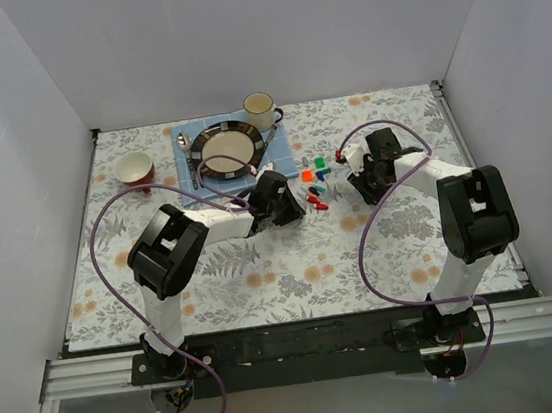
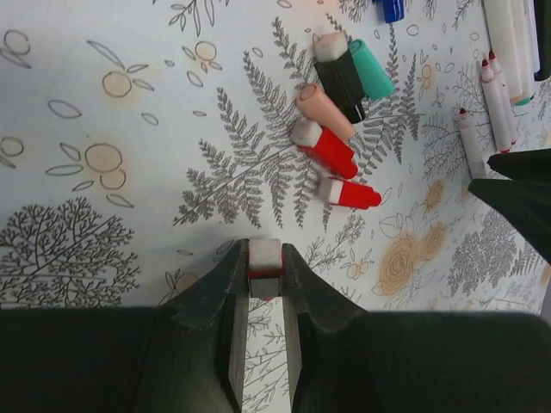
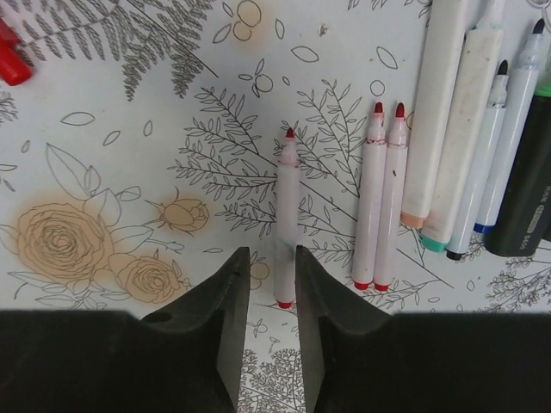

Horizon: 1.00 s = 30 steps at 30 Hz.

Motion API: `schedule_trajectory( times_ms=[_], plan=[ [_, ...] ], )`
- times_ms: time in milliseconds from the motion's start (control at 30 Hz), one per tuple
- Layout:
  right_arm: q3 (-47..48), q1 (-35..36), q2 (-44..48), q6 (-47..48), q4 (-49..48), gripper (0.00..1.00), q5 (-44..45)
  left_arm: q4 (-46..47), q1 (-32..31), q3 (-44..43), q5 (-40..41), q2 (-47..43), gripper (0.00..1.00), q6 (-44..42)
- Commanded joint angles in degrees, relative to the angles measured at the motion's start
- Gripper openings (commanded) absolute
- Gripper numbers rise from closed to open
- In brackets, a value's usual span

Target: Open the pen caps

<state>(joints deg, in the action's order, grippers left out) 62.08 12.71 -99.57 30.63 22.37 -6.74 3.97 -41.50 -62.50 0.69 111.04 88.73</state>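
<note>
My left gripper [image 2: 265, 268] is shut on a red pen cap [image 2: 265, 258] with a white end, just above the cloth. Ahead of it lie loose caps: two red [image 2: 330, 150], one peach [image 2: 324, 110], one black [image 2: 339, 76], one teal [image 2: 372, 69]. My right gripper [image 3: 272, 267] is open, its jaws either side of the rear end of an uncapped red-tipped white pen [image 3: 287, 206] lying on the cloth. Two more red-tipped pens [image 3: 383, 198] and several thicker pens [image 3: 469, 129] lie to its right. In the top view both grippers, left [image 1: 281, 204] and right [image 1: 364, 184], flank the caps [image 1: 317, 198].
A plate [image 1: 211, 140] on a blue cloth, a spoon [image 1: 185, 147], a mug [image 1: 261, 111] and a red bowl [image 1: 134, 167] stand at the back left. Green and orange caps [image 1: 316, 166] lie behind the grippers. White walls enclose the table.
</note>
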Motion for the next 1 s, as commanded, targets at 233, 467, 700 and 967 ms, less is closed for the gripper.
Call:
schedule_trajectory(
  times_ms=[233, 467, 700, 967],
  plan=[
    [1.7, -0.2, -1.1, 0.6, -3.3, 0.4, 8.4, -6.5, -0.3, -6.7, 3.6, 3.5, 0.36, -2.9],
    [0.9, -0.8, 1.7, 0.3, -4.1, 0.41, 8.2, -7.1, -0.3, -5.8, 6.2, -1.4, 0.5, -4.3],
    [-0.9, -2.7, 10.3, 0.6, -3.5, 0.44, -5.1, -7.4, -0.1, -1.9, 9.1, -14.4, 0.75, -10.8],
    [-4.7, -10.9, 25.6, -3.6, -7.2, 0.55, -27.4, -8.8, 3.7, 7.3, 4.4, -38.4, 0.98, -21.6]
  ],
)
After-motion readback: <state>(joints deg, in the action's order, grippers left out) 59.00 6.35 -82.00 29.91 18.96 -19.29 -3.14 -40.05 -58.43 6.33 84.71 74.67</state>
